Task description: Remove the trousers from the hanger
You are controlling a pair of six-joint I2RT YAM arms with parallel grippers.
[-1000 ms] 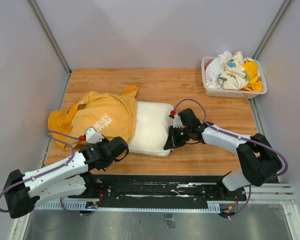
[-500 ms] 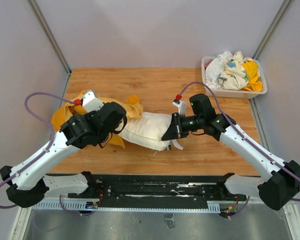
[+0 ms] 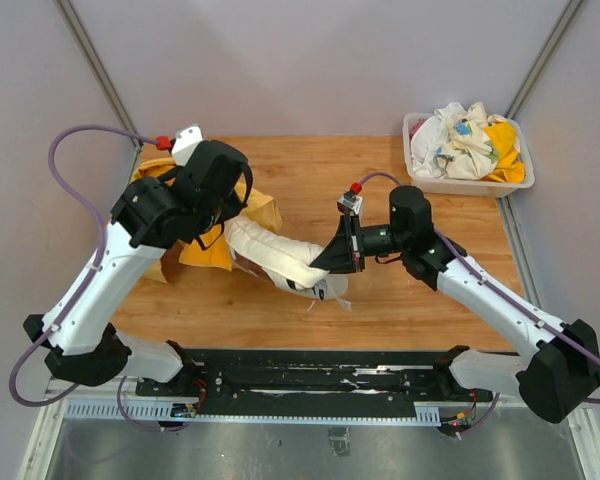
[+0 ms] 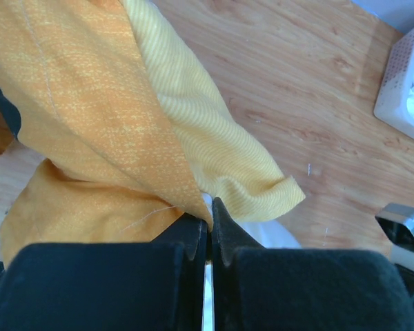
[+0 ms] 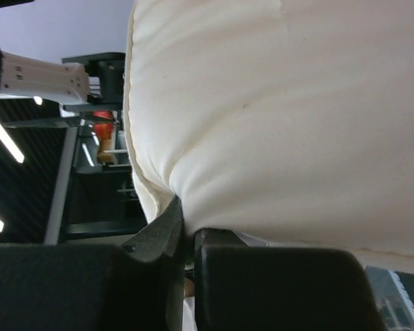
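Observation:
A cream garment (image 3: 280,257) hangs as a twisted roll between my two grippers, lifted off the wooden table (image 3: 400,180). A yellow garment (image 3: 204,251) hangs with it at the left end. My left gripper (image 3: 225,222) is shut on a fold of the yellow cloth (image 4: 90,103), with a sliver of cream cloth showing at its tips (image 4: 208,207). My right gripper (image 3: 330,264) is shut on the edge of the cream cloth (image 5: 283,117), pinched at its tips (image 5: 186,224). A pale strip and dark bits dangle under the roll (image 3: 325,291). No hanger shows clearly.
A white basket (image 3: 467,150) full of mixed clothes stands at the table's back right corner; it also shows in the left wrist view (image 4: 407,76). Grey walls close in the table on the left, back and right.
Both arms have risen, lifting the cream and yellow garments off the table. The left arm swung up and back to the left, and the cream garment is stretched and twisted between the grippers.

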